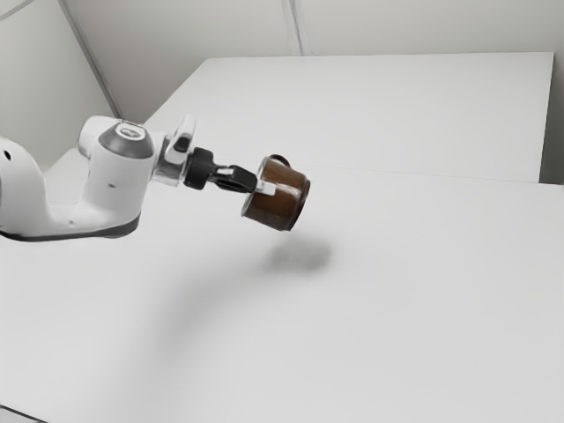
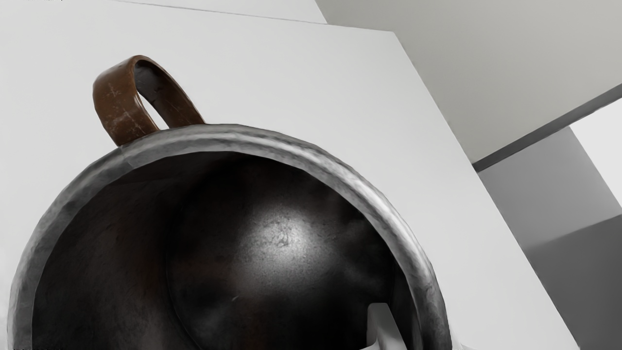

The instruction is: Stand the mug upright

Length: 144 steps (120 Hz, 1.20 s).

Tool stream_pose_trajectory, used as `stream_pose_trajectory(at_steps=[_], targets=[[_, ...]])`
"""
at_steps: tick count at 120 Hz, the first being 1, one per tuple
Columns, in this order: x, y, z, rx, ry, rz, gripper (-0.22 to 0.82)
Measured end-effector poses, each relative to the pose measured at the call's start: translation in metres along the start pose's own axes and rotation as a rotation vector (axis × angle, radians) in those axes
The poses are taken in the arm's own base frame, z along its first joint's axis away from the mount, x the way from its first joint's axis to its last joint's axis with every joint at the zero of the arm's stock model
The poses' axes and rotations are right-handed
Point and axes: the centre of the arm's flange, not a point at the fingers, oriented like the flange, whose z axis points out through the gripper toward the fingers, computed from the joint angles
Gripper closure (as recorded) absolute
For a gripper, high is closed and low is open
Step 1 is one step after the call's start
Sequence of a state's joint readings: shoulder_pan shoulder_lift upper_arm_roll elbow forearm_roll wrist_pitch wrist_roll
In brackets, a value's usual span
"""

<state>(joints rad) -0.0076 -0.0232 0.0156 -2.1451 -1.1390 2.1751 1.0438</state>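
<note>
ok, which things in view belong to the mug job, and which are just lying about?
Job:
mug, tilted in the air
tool, shut on its rim
white arm

Not job, just setting:
white table
pale wall behind

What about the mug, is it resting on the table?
No, in the exterior view the mug hangs tilted above the table, its shadow lying apart below it.
</note>
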Motion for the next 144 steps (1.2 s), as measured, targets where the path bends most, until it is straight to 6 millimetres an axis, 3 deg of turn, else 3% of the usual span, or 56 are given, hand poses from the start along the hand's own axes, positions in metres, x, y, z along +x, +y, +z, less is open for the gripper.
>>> stream_pose_trajectory(at_steps=[26, 73, 96, 122, 144], targets=[[0.015, 0.018, -0.021, 0.191, -0.215, 0.132, 0.77], [0.006, 0.029, -0.006, 0.48, -0.476, 0.118, 0.77], [-0.009, 0.033, 0.007, 0.572, -0.512, 0.065, 0.77], [-0.042, 0.028, 0.02, 0.657, -0.488, 0.003, 0.76], [-0.051, 0.024, 0.027, 0.706, -0.421, -0.026, 0.76]])
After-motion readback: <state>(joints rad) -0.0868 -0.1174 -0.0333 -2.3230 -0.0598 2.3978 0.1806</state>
